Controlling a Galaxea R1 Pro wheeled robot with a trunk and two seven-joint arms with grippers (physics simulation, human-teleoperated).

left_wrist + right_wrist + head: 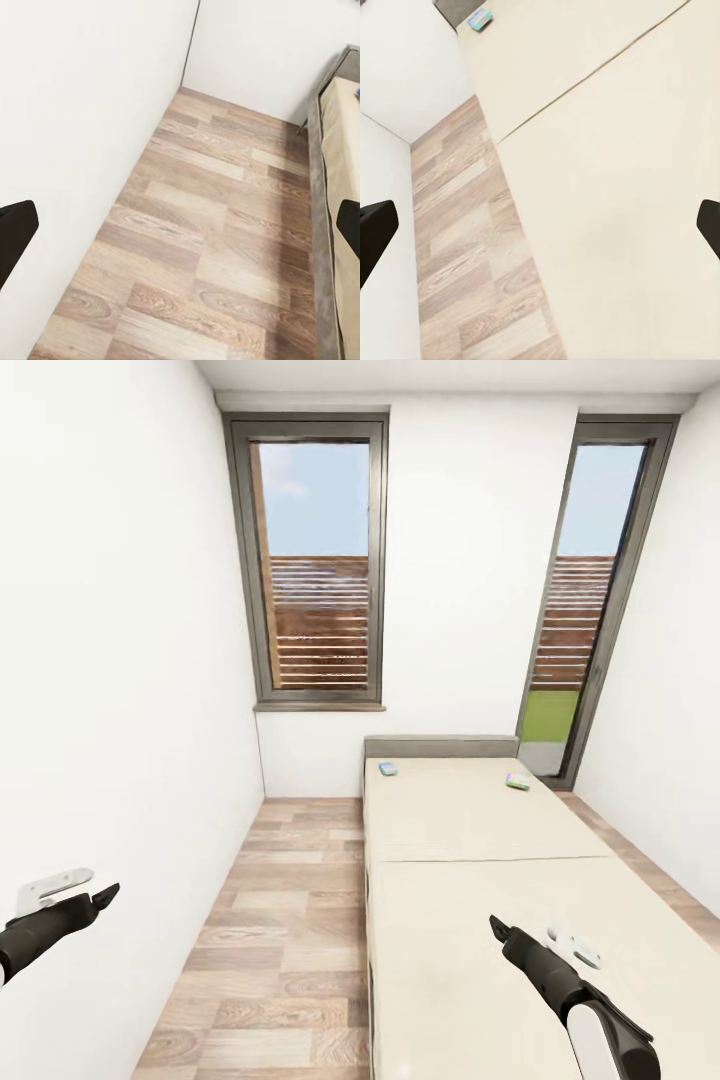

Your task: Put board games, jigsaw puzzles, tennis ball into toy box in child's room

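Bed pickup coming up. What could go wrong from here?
Both board games, blue one and green-white one, lie at the far headboard end of the bed, likely beyond reach from here. The left end effector is near the wall; turning might clip it. Flat boxes on a mattress may resist grasping.
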